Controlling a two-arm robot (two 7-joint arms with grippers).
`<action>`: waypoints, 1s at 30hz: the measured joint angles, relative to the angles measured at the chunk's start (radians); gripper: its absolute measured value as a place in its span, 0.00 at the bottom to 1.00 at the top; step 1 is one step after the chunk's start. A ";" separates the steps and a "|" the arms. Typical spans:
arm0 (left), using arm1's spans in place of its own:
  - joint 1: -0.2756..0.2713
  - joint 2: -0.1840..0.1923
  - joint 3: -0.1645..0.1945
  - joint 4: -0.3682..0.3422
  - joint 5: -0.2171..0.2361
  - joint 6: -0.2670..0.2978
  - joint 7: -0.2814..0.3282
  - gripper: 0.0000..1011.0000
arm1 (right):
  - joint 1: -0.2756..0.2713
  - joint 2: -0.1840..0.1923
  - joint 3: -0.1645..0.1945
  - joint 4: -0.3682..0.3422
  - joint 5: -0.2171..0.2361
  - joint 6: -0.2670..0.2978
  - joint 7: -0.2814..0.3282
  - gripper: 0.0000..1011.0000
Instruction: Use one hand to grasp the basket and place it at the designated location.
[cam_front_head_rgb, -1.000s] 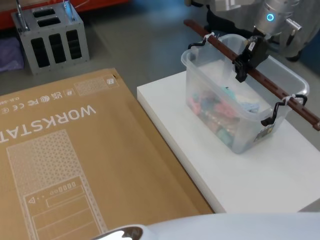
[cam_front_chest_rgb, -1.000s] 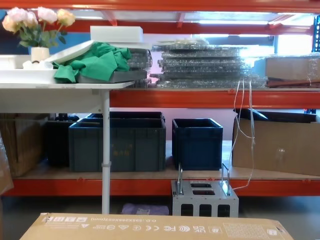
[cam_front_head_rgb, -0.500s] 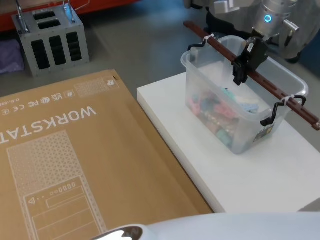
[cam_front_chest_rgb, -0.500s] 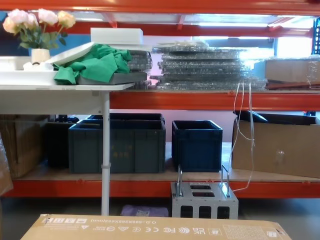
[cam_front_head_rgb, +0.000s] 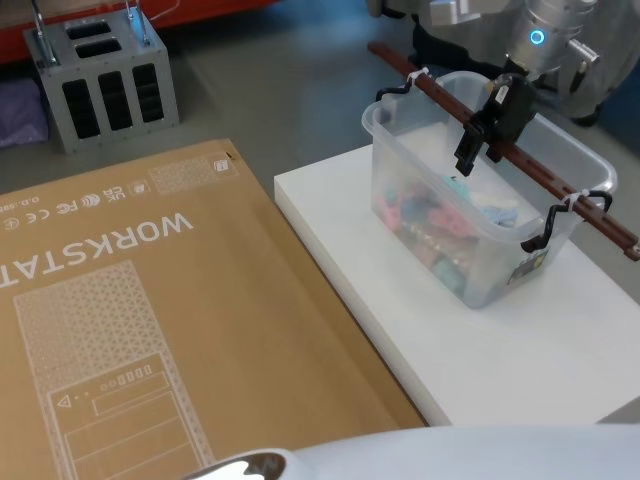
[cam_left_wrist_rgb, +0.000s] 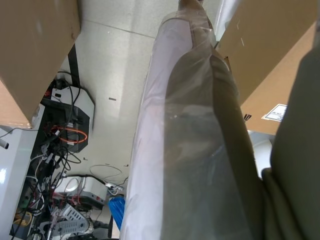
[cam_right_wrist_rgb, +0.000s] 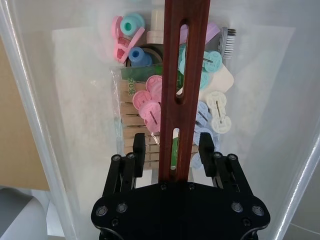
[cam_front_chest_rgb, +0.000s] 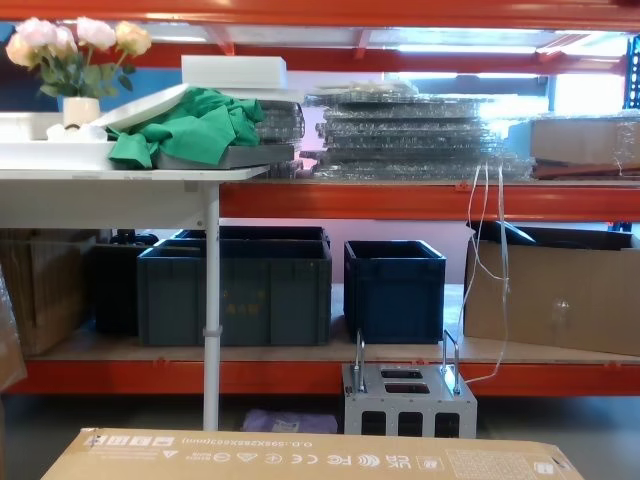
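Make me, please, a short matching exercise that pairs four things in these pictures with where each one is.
Things:
1. right claw
2. wooden handle bar
3. clothes pegs
4. basket

Places:
A. on the white platform
B. across the top of the basket, tied to its black hooks
C. open, one finger on each side of the bar
D. in the bottom of the basket

Pairs: 1-C, 2-B, 3-D, 4-A
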 joint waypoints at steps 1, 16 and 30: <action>0.000 0.000 0.000 0.000 0.000 0.000 0.000 0.00 | 0.000 0.000 0.000 0.000 0.000 0.000 0.000 0.63; 0.000 0.000 0.000 0.000 0.000 0.000 0.000 0.00 | -0.012 0.009 0.027 -0.009 0.001 -0.014 -0.003 0.99; 0.000 0.000 0.000 0.000 0.000 0.000 0.000 0.00 | -0.016 0.054 0.069 -0.079 0.004 0.008 -0.021 0.99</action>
